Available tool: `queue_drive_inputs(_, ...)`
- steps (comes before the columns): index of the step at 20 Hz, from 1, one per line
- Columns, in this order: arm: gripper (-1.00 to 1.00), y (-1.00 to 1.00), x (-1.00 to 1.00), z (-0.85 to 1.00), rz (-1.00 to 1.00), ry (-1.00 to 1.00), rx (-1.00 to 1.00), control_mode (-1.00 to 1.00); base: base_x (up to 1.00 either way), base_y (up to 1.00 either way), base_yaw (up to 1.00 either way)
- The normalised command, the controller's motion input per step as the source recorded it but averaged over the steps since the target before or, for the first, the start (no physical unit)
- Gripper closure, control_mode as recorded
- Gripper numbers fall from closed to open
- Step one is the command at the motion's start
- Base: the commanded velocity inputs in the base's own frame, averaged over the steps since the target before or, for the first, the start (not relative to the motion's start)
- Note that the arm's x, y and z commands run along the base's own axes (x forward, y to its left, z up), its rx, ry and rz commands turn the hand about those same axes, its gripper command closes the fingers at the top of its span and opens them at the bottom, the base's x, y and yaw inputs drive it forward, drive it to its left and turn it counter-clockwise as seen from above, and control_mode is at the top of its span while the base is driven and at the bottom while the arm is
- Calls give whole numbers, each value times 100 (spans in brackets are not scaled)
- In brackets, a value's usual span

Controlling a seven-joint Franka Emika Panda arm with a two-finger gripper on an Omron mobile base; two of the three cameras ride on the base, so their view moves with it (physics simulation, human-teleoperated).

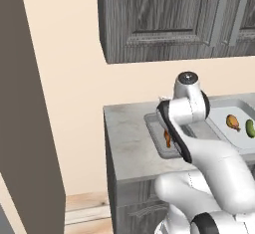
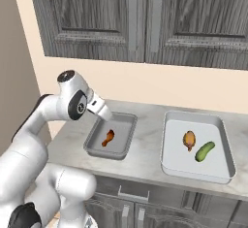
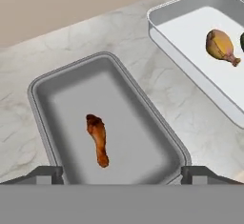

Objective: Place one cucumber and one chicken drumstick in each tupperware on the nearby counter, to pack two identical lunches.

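Cucumber point(image 3: 242, 43) shows whole, in the larger white-floored tupperware.

**Counter and items resting on it**

Counter point(image 2: 145, 159): pale grey marbled stone top over dark wood-grain cabinets, set against a beige wall.

Smaller grey tupperware point(image 2: 125, 136): shallow rectangular tray, flat on the stone toward the counter's left end.

Larger white-floored tupperware point(image 2: 170, 161): shallow rectangular tray, flat on the stone to the right of the grey tray, a strip of bare stone between the two. The trays do not touch.
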Motion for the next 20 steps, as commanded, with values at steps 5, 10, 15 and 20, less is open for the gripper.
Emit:
queue_drive_inputs(5,-100,0,-22,-2,-1,0,0,-100,0,0,0)
queue_drive_inputs(10,-100,0,0,0,0,0,0,100,-100,0,-25)
queue_drive_inputs(15,-100,0,0,0,0,0,0,100,-98,0,-78)
queue_drive_inputs(20,-100,0,0,0,0,0,0,100,-13,-21,-96)
